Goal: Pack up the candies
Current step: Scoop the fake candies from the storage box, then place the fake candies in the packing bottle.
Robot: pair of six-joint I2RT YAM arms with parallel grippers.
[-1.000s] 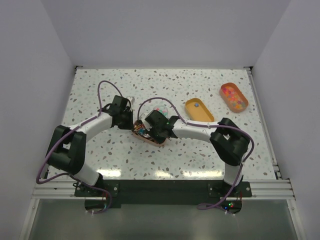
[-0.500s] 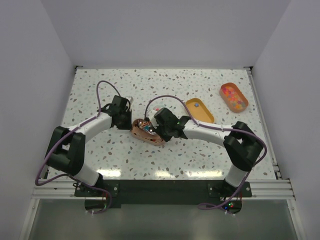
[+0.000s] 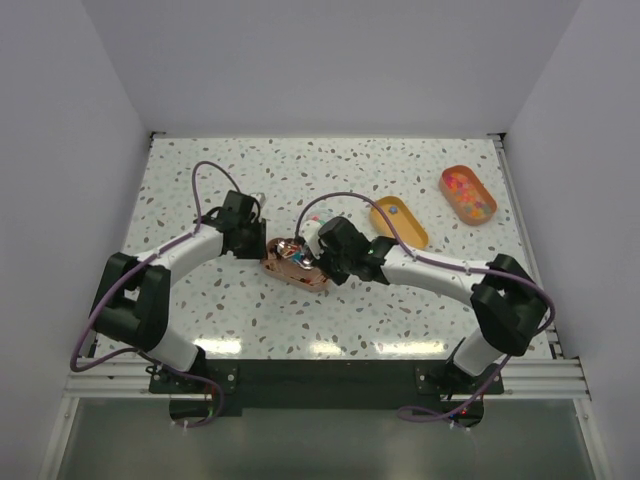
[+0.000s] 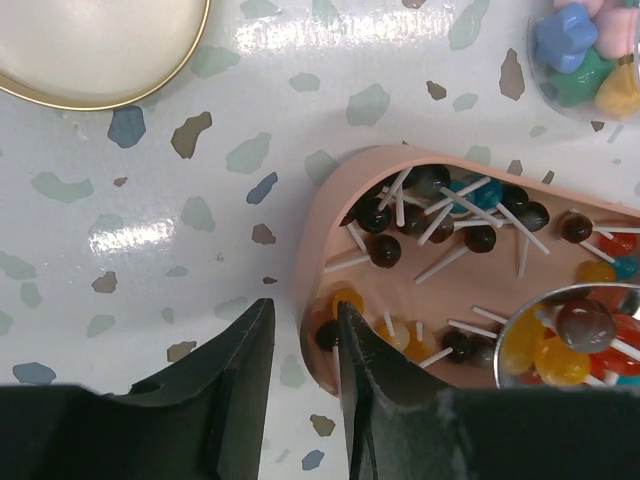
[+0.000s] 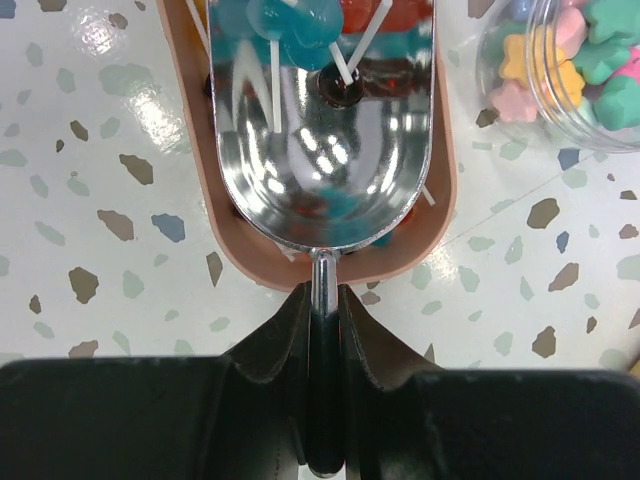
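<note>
A pink oval tray (image 3: 296, 272) (image 4: 322, 222) (image 5: 236, 255) holds the candies (image 4: 384, 250), small round sweets on white sticks in dark brown, yellow, blue and red. My right gripper (image 3: 325, 260) (image 5: 322, 296) is shut on the handle of a metal scoop (image 5: 320, 160) (image 4: 572, 302). The scoop is held over the tray with several candies (image 5: 290, 20) in its bowl. My left gripper (image 3: 262, 244) (image 4: 305, 306) is open. Its jaws straddle the tray's near rim, one inside and one outside, with bare table showing beside the outer one.
A clear jar (image 5: 575, 65) (image 4: 590, 45) of star-shaped sweets stands just beyond the tray. A round gold-rimmed dish (image 4: 120, 88) lies to the left. A yellow oval tray (image 3: 398, 220) and an orange one (image 3: 467, 193) holding coloured sweets sit at the back right.
The left jaws have parted from the tray's rim. The right arm's elbow has swung out to the right, and the scoop has shifted slightly right over the tray.
</note>
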